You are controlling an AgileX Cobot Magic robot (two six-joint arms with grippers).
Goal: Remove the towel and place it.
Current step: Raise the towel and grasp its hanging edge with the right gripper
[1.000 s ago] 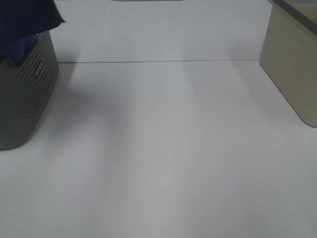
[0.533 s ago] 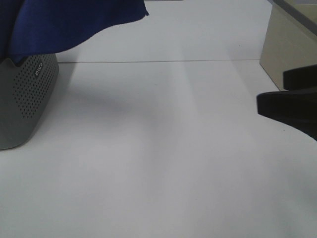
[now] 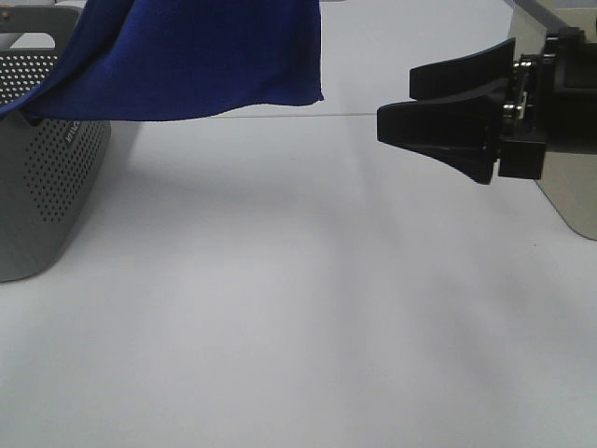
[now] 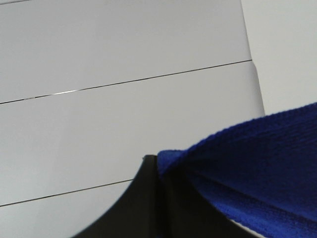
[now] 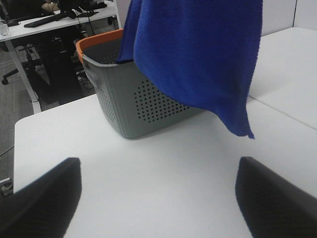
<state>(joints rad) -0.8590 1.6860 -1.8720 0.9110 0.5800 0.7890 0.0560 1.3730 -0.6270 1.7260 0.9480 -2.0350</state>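
The big royal-blue fluffy towel [image 3: 196, 56] hangs up in the air at the top left of the high camera's picture. It is lifted above the white flat table [image 3: 298, 308]. Its low left end reaches down to the top edge of the grey plastic basket with many little holes [image 3: 47, 177]. I cannot tell if that end is inside the basket. The towel's other corner hangs free over the table. The black right gripper [image 3: 396, 101] comes in from the right side, near a tan box [image 3: 569, 196]. Its two jaws are apart and hold nothing. It points at the towel's free corner but is not touching it.

In the left wrist camera, the black left gripper [image 4: 156, 171] is closed tight on the towel. The blue cloth is pinched right at its tip and spreads away from it. White flat panels with thin lines are behind it.

In the right wrist camera, the towel hangs down in front of the basket and hides part of it. The basket has an orange rim [image 5: 99, 39] and stands on the table. The towel's pointed corner dangles above the table, not touching it. The right gripper's two black fingers [image 5: 39, 198] sit far apart, one on each side, with bare table between them. The towel is well in front of them.
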